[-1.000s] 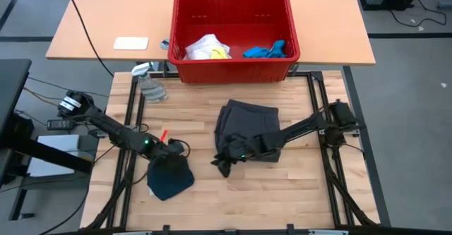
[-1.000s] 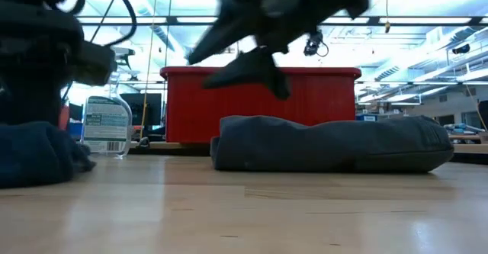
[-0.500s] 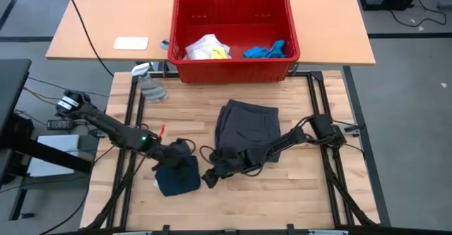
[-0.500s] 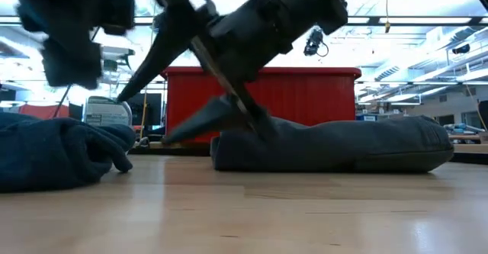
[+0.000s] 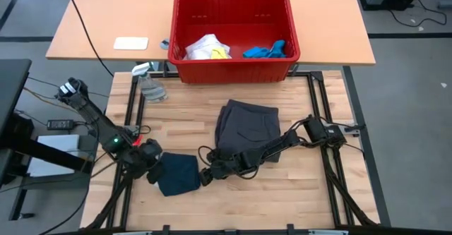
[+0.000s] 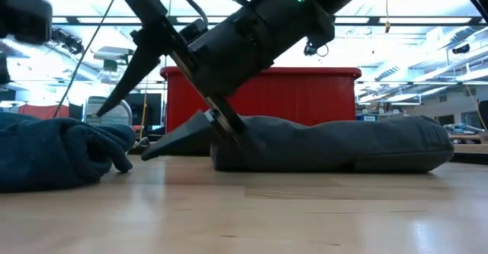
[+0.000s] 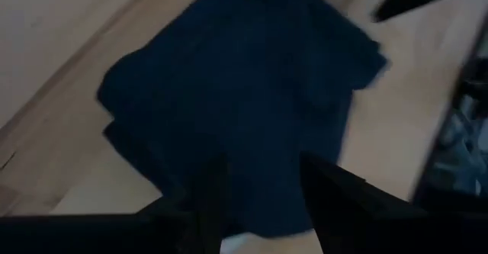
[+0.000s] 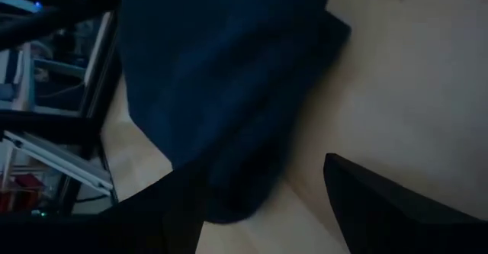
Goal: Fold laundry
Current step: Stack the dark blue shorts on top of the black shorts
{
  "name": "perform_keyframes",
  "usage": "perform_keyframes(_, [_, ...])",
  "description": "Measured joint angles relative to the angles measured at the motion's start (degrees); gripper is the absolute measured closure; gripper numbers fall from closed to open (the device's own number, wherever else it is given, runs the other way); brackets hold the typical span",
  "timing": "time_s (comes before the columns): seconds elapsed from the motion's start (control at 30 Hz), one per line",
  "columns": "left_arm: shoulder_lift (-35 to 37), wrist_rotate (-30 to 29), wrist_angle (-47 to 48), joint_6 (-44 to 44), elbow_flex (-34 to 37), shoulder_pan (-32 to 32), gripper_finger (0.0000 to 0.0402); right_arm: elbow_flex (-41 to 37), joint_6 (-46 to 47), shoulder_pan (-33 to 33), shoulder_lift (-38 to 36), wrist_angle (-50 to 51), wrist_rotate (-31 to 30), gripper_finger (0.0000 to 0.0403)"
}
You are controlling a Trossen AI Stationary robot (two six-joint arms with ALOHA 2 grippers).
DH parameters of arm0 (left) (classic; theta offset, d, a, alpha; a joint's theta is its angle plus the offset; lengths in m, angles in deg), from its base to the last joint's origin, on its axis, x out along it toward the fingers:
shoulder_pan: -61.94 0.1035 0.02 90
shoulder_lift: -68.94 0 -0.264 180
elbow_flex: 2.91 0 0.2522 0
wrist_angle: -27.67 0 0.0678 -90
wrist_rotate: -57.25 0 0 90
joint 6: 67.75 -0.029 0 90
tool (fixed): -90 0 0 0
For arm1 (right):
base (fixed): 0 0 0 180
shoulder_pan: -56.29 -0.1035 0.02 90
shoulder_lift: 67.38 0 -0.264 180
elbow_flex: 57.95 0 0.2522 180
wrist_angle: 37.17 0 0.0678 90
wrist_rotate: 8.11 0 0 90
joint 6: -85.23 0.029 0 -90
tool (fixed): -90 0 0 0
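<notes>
From above, my right pincer [image 5: 205, 176] sits just beside the navy cloth [image 5: 178, 174], my left pincer [image 5: 150, 169] at its other edge; grey shorts [image 5: 246, 128] lie behind. At table level, my right fingers [image 6: 137, 56] gape open. My left wrist shows fingers [image 7: 210, 197] parted over navy cloth.

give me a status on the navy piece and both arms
Left end effector at the navy piece's left edge, fingers part open above cloth. Right end effector open at its right edge, holding nothing. Grey shorts folded behind. Nothing in the way.
</notes>
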Motion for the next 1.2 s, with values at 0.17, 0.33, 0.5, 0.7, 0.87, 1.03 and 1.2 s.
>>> perform_keyframes(0.17, [-0.7, -0.2, -5.1, 7.3, 7.3, -0.9, 0.0186, 0.0, -0.6, 1.8, 0.3, -0.3, 0.7, 0.0143])
perform_keyframes(0.33, [-0.6, -0.3, -22.3, 7.8, 15.4, -0.8, 0.0142, 0.0, -1.8, 3.9, 1.0, -2.7, 2.9, 0.0143])
perform_keyframes(0.5, [-0.7, -1.8, -35.1, 8.9, 21.5, -0.8, 0.0142, 0.3, -3.0, 5.6, 1.0, -3.3, 7.2, 0.0144])
perform_keyframes(0.7, [-0.7, -3.8, -37.2, 9.3, 22.4, -0.8, 0.0169, 0.3, -4.0, 5.3, 1.0, 0.0, 12.9, 0.0156])
perform_keyframes(0.87, [-0.7, -5.2, -38.6, 7.1, 22.4, 0.1, 0.0187, 0.3, -4.7, 2.9, 0.9, 0.3, 14.5, 0.0163])
perform_keyframes(1.03, [-0.8, -5.7, -42.2, 1.7, 22.4, 3.2, 0.0214, 0.3, -7.0, 2.3, 0.9, 0.1, 12.5, 0.0186])
perform_keyframes(1.2, [-3.5, -5.8, -46.7, -2.0, 22.4, 6.4, 0.0249, 0.3, -7.5, 3.5, 0.9, -0.7, 10.5, 0.0255])
